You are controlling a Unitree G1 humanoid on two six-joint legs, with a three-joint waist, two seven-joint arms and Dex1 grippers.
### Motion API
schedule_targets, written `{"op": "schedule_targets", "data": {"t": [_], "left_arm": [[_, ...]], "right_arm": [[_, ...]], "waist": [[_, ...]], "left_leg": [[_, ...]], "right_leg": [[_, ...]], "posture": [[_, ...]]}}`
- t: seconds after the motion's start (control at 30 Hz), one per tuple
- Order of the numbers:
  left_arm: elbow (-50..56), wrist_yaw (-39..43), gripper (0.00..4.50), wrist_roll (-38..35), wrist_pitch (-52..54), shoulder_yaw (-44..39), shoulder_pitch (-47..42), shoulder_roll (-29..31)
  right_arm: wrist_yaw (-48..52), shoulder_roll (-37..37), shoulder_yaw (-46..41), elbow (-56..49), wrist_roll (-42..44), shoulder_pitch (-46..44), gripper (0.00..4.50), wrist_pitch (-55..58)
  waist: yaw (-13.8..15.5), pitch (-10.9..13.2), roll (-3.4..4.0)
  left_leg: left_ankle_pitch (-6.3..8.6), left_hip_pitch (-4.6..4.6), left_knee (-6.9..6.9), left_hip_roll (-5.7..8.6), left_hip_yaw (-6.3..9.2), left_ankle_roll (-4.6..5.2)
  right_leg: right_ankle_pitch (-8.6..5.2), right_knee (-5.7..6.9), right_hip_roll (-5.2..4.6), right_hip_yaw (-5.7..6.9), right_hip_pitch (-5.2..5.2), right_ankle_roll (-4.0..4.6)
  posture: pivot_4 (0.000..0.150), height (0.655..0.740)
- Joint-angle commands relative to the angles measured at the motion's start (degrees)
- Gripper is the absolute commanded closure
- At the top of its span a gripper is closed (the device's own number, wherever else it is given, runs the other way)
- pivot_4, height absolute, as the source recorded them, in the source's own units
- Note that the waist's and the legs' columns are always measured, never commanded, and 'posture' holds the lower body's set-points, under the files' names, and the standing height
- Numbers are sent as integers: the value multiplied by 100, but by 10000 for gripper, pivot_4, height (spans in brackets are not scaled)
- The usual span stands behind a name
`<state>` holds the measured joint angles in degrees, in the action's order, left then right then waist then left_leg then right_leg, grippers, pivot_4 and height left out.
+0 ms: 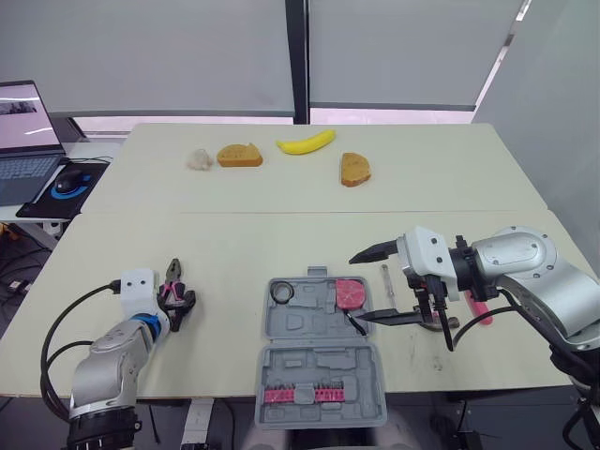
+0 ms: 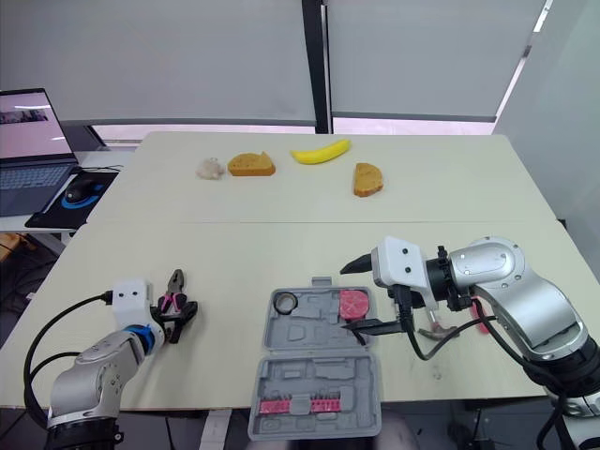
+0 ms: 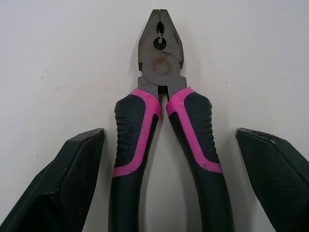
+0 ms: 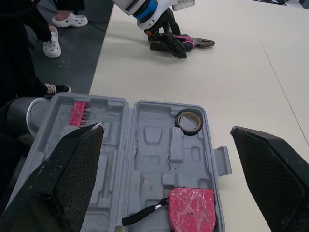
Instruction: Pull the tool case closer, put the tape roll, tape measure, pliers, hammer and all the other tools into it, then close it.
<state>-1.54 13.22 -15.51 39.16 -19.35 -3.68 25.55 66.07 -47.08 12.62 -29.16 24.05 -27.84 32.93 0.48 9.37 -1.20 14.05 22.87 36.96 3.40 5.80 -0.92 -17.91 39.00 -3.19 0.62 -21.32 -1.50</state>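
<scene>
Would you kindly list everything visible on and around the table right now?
tool case: 1, grey, open, near edge
tape roll: 1, dark, in case
tape measure: 1, pink, in case
bit strip: 1, pink, case's near half
pliers: 1, pink-black handles, table left
small metal tool: 1, right of case
pink-handled tool: 1, behind right arm
banana: 1, yellow, far table
bread slices: 2, brown, flanking banana
whitish lump: 1, beside left slice
laptop: 1, open, far left
mouse: 1, dark, beside laptop
white shoes: 2, floor
left gripper: open, straddling pliers
right gripper: open, above case
</scene>
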Motion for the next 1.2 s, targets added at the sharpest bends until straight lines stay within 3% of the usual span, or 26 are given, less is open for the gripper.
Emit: {"op": "schedule_targets", "data": {"t": [0.03,0.07,0.17,0.3,0.33,0.57,0.77,0.97,1.2], "left_arm": [[-62,79,0,86,-22,110,-40,82],[-98,80,0,115,-10,126,-33,88],[-170,54,5707,146,7,127,-12,78],[-319,58,18038,160,-65,126,-17,86],[-374,57,18648,163,-91,116,-28,90],[-282,411,18647,-33,-735,-120,36,187],[375,1713,18648,-25,-1595,272,186,887],[920,3616,18648,-16,-2217,1407,-229,1733],[1003,5408,18648,565,-2640,3343,-1646,1914]], "right_arm": [[1,-22,-34,-202,20,-4,216,-70],[3,-23,-35,-207,14,3,216,-73],[4,-31,-38,-206,-10,7,0,-82],[8,-51,-44,-201,-51,33,0,-122],[8,-58,-47,-205,-59,44,0,-130],[-120,-162,-251,-355,-56,245,0,-113],[-474,-257,-613,-749,76,687,0,48],[-952,-421,-1163,-1336,37,1748,0,192],[-1881,-581,-1442,-1978,-368,2664,0,865]], "waist": [[0,0,0],[0,0,0],[-1,-1,1],[-5,-3,6],[-6,-5,9],[-7,-13,22],[-11,0,1],[111,2,5],[67,6,12]], "left_leg": [[0,0,0,0,0,0],[0,0,0,0,0,0],[0,-1,0,0,1,0],[0,-2,-1,-1,0,0],[0,-3,-1,-1,0,0],[-1,-4,-2,-2,2,-1],[0,10,-2,-2,5,-3],[1,12,-2,5,3,-3],[1,15,-3,3,-2,-2]], "right_leg": [[0,0,0,0,0,0],[0,0,0,0,0,0],[0,0,0,0,1,0],[0,0,0,0,1,0],[0,0,0,-1,1,0],[0,3,1,1,1,0],[0,-3,0,2,-7,1],[0,-10,-9,1,-2,2],[-1,-9,-3,-2,-4,3]], "posture": [[1500,7400],[1500,7400],[1500,7400],[1500,7400],[1500,7400],[1500,7400],[1500,7400],[1500,7400],[1500,7400]]}}
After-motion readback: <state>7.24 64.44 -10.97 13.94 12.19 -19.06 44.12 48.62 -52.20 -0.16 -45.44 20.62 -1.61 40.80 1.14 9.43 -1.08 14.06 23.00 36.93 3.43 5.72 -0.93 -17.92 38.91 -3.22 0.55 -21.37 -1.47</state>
